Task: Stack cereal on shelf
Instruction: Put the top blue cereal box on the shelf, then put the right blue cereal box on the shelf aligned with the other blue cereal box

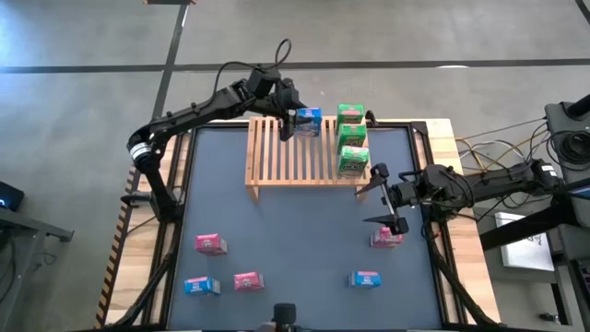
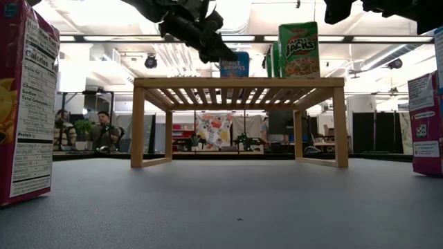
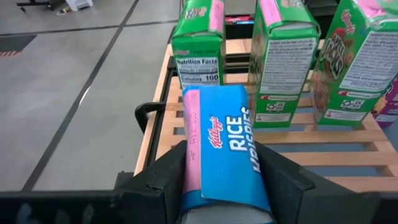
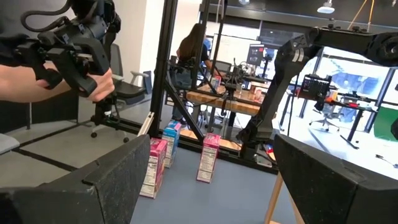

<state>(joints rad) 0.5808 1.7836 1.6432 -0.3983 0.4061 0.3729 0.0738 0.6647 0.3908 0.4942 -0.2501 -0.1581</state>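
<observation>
The light wooden shelf (image 1: 295, 157) stands at the table's far middle. Three green cereal boxes (image 1: 352, 138) stand upright in a row on its right end. My left gripper (image 1: 289, 124) reaches over the shelf's far left part, shut on a blue cereal box (image 3: 224, 149), just left of the farthest green box (image 3: 199, 43). In the low view the blue box (image 2: 235, 64) has its lower edge at slat level; whether it touches, I cannot tell. My right gripper (image 1: 375, 198) hangs open by the shelf's near right corner, holding nothing. My left gripper pinches the blue box between its two fingers (image 3: 165, 180), one on the pink narrow side (image 3: 191, 146) and one on the opposite side. It grips the end nearest the gripper. The fingers slant down from the table's far left, along the box, whose printed face shows.
Loose boxes stand on the dark table: pink (image 1: 210, 243), blue (image 1: 201, 286) and pink (image 1: 247, 281) at the near left, blue (image 1: 366, 278) and pink (image 1: 387, 238) at the near right. The right wrist view shows a person's hand (image 4: 99, 84) beyond the table.
</observation>
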